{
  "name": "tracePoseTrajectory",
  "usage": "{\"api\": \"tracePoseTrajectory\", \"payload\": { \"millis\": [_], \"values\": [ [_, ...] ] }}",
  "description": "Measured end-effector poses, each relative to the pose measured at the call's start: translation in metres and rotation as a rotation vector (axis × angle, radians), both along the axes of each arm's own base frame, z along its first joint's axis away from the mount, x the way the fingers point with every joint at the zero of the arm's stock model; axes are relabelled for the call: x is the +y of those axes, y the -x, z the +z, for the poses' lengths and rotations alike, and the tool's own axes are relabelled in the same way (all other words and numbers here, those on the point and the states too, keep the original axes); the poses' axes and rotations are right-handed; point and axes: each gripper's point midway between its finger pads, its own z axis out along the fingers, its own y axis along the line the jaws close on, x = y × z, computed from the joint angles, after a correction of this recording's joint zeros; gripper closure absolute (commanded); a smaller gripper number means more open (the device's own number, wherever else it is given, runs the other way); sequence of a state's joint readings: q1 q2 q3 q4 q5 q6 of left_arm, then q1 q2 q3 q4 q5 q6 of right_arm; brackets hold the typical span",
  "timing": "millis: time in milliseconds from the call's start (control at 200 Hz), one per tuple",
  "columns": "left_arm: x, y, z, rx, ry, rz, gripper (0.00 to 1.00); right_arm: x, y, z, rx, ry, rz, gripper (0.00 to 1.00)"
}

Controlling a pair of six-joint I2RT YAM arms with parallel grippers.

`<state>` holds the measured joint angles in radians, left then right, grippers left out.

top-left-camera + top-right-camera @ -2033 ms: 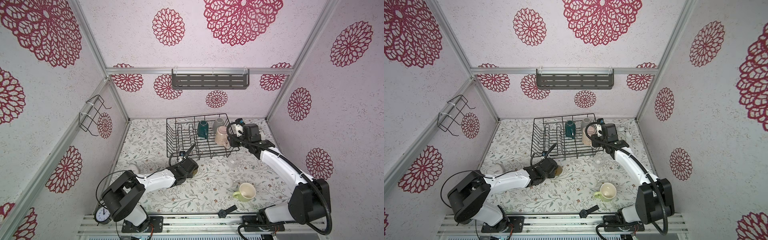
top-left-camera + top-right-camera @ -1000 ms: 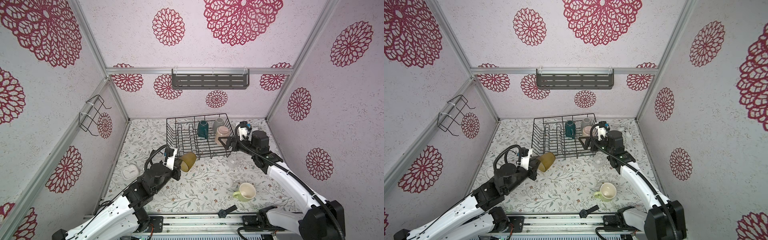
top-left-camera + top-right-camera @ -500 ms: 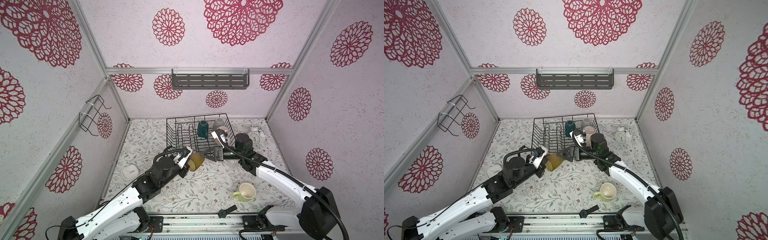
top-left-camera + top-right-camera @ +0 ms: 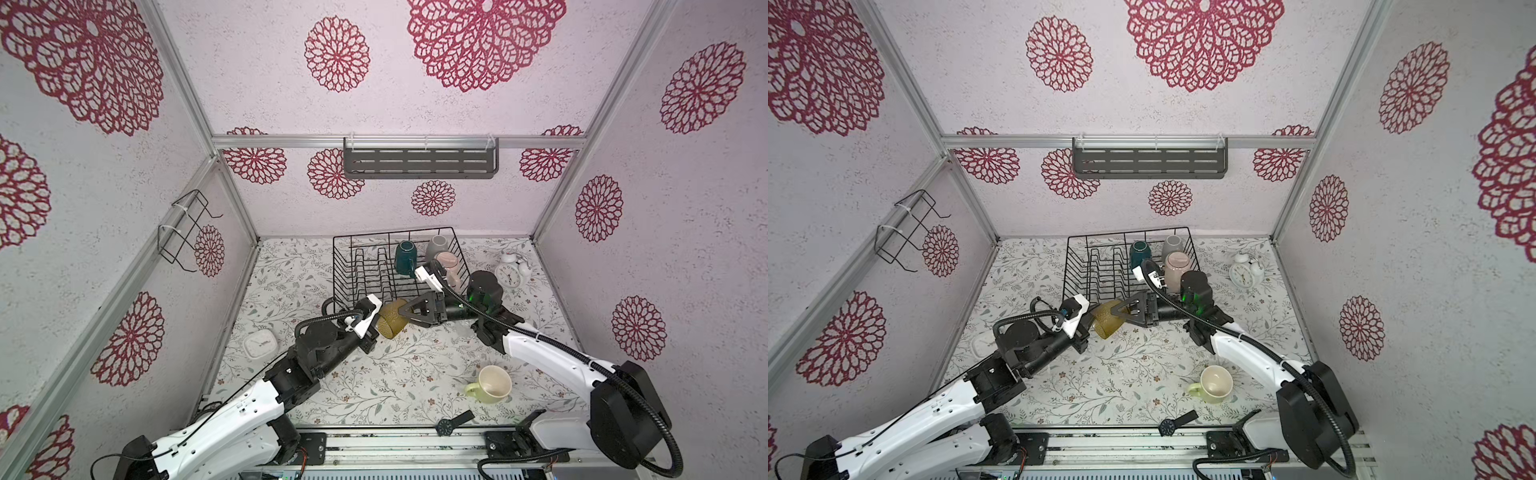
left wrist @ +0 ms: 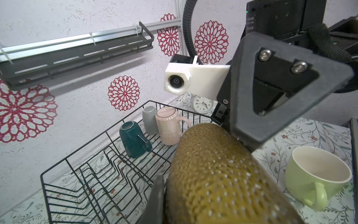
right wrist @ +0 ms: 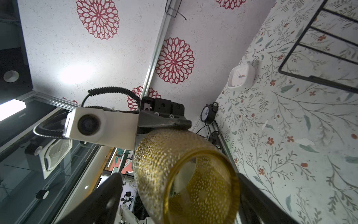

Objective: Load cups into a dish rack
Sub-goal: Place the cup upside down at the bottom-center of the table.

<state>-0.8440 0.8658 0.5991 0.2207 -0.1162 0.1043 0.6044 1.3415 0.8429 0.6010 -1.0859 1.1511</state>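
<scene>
We see the amber tumbler (image 4: 394, 323) lying sideways, raised just in front of the dish rack's (image 4: 361, 272) near rim, between the two arms. The left end effector (image 4: 379, 326) is clamped on the wall at the mouth end. The right end effector (image 4: 405, 318) has its jaws spread wide to either side of the base end.

In both top views the two end effectors and the tumbler crowd together, and we cannot tell there whether the right fingers touch the glass. The right wrist view looks at the tumbler's (image 6: 184, 170) see-through base. It shows a clear gap between one finger (image 6: 108, 194) and the dimpled wall, while the opposite finger sits against or just beside the base. So the right end effector is open and grips nothing. In the left wrist view only one left finger (image 5: 157, 194) shows beside the tumbler (image 5: 219, 174), which hides the rest.

That view shows the rack's (image 5: 87, 174) load best. The dark teal mug (image 5: 131, 141), the grey mug (image 5: 149, 120) and the pink mug (image 5: 168, 128) stand upside down, close together at its far right end. It also shows the light green mug (image 5: 313, 174) on the floral surface (image 4: 395, 374), outside the rack, and the white alarm clock (image 5: 203, 104) beyond the rack.

The right wrist view alone shows a small dark round clock (image 6: 208, 114) by the front rail. It also catches the square white clock (image 6: 241, 77) on the surface.
</scene>
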Motion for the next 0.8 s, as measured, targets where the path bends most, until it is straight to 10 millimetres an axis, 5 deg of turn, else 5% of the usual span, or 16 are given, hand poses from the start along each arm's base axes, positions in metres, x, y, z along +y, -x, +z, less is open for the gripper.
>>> {"api": "tracePoseTrajectory", "payload": {
  "millis": [380, 801],
  "values": [
    [-0.001, 0.002, 0.023, -0.074, 0.096, -0.011, 1.00, 0.024, 0.009, 0.024, 0.130, -0.148, 0.089, 0.25],
    [0.002, -0.010, 0.012, -0.041, 0.087, 0.049, 1.00, 0.030, 0.003, 0.015, 0.157, -0.138, 0.069, 0.17]
  ]
}}
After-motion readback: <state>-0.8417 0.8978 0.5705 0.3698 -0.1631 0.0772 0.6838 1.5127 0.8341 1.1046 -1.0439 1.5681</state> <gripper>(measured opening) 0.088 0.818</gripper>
